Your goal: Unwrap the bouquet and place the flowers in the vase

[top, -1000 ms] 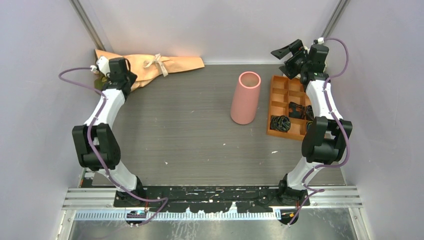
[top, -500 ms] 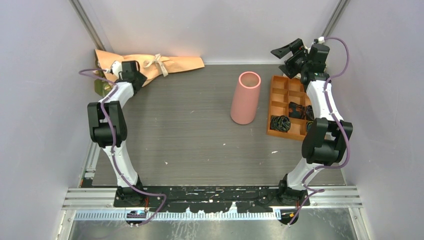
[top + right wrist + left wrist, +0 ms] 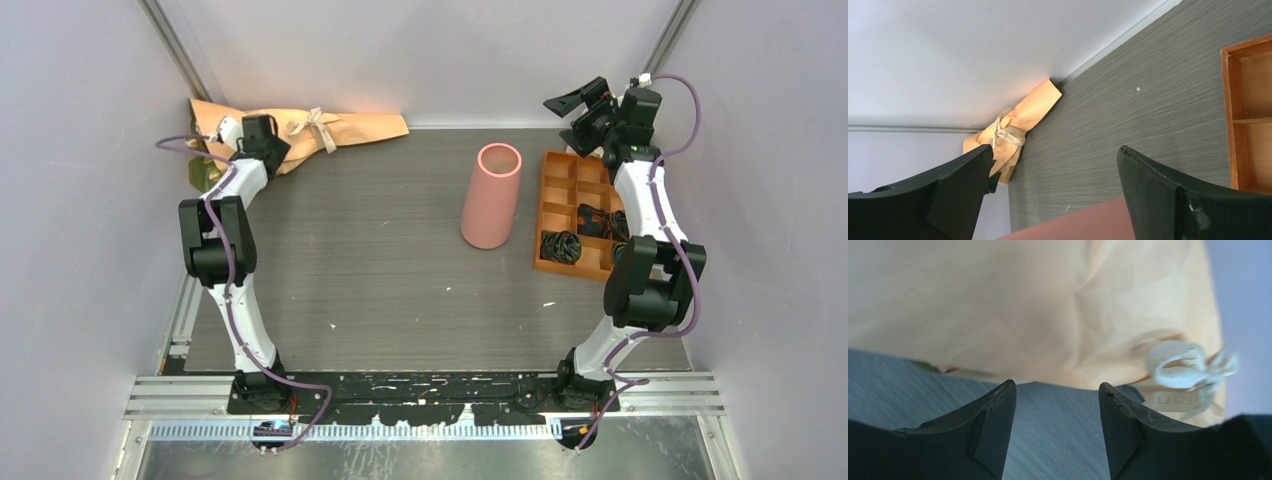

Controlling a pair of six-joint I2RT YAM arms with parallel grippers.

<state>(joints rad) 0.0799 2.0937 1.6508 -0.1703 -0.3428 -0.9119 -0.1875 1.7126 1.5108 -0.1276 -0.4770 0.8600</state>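
The bouquet (image 3: 345, 130) lies on its side in the upper left of the overhead frame, along the back wall (ribbon (image 3: 312, 127) tied, paper not undone). The left hand (image 3: 1056, 385) sits close before the paper, jaws parted and gripping nothing. The right hand (image 3: 1054, 148), upper right, gapes wide and empty. The vase (image 3: 490, 195) stands right of centre on the tabletop (image 3: 380, 260).

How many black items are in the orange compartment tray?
At least 3 black items: one in the tray's near-left compartment, another in its middle column, and more in its right column, partly behind the right arm, which may hide more.
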